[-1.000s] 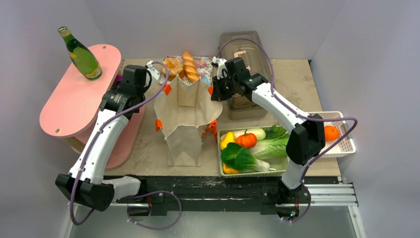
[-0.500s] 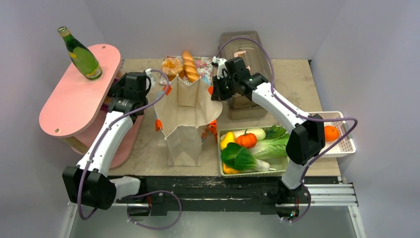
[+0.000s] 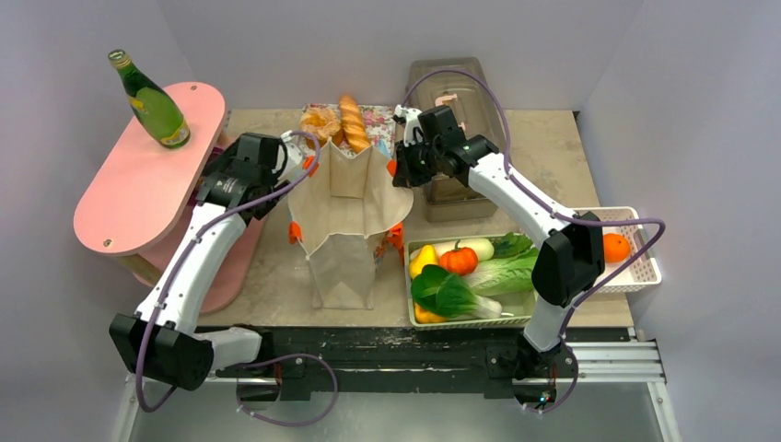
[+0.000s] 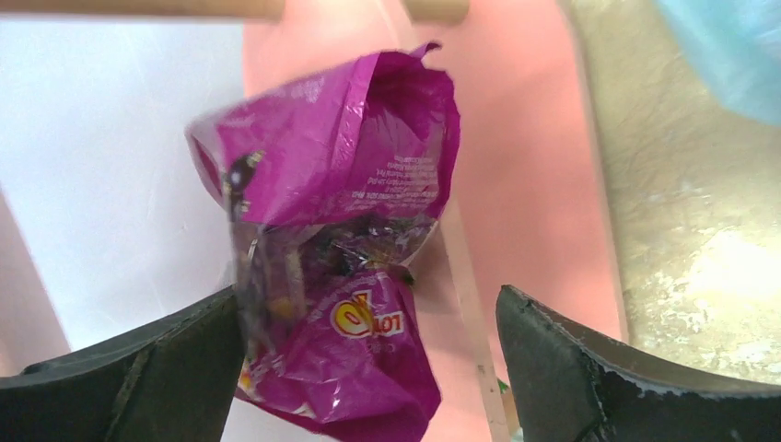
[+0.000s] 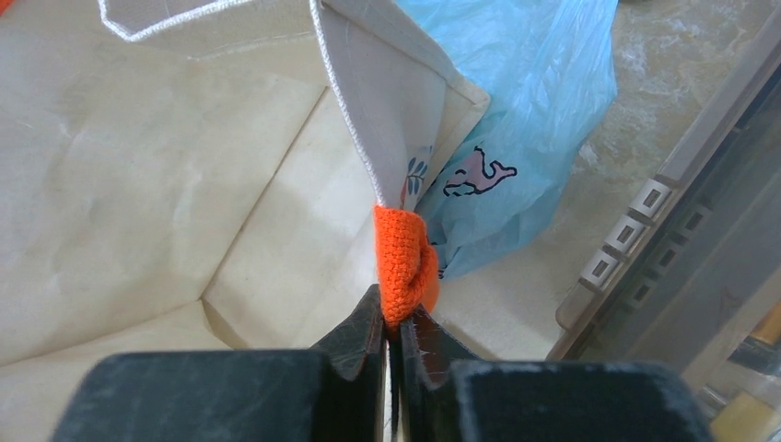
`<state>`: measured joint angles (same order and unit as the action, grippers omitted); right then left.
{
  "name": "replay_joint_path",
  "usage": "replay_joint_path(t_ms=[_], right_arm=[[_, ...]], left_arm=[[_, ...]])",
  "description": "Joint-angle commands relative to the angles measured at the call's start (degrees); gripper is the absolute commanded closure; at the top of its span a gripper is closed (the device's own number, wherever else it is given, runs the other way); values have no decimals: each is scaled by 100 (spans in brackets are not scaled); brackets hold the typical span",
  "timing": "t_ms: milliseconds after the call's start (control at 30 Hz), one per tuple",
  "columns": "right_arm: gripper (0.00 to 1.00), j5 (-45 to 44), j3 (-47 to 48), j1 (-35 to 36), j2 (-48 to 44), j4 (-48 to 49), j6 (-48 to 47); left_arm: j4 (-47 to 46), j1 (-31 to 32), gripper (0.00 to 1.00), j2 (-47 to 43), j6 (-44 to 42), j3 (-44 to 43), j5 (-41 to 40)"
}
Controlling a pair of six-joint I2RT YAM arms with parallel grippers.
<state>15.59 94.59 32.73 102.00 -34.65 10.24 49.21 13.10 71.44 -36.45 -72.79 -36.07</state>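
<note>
My left gripper [image 3: 293, 158] hovers by the left rim of the cream canvas tote bag [image 3: 345, 216], close to the pink shelf [image 3: 138, 189]. Its jaws stand wide open [image 4: 367, 308]. In the left wrist view a crumpled purple snack pouch [image 4: 341, 230] shows between them, close to the left finger, with the pink shelf behind it. I cannot tell whether it touches the finger. My right gripper [image 3: 398, 170] is at the tote's right rim, shut [image 5: 393, 322] on the tote's orange knitted handle [image 5: 402, 262]. The tote's mouth is open.
A green bottle [image 3: 152, 101] stands on the pink shelf. Bread [image 3: 353, 122] and a blue plastic bag [image 5: 525, 120] lie behind the tote, with a clear lidded box [image 3: 456, 92] behind my right gripper. The green tray [image 3: 470, 322] holds vegetables. A white basket [image 3: 645, 272] holds an orange [image 3: 615, 247].
My left gripper has moved down a little, staying by the pink shelf and the tote's left rim. The right gripper has kept its hold on the orange handle without moving.
</note>
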Motion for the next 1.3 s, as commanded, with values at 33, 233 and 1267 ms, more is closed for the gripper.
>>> replay_joint_path(t_ms=[33,233,1267], right_arm=[[81,168,249,39,-41,151,-80],[42,286,260,34,-204,378,-16],[1,-732,-1744,-971,-3983,730,-671]], left_arm=[[171,664,0,-525,454,-837,379],[883,825,0,-140,965,-1835,626],[1827,902,0,1002,3328,-3694,5180]])
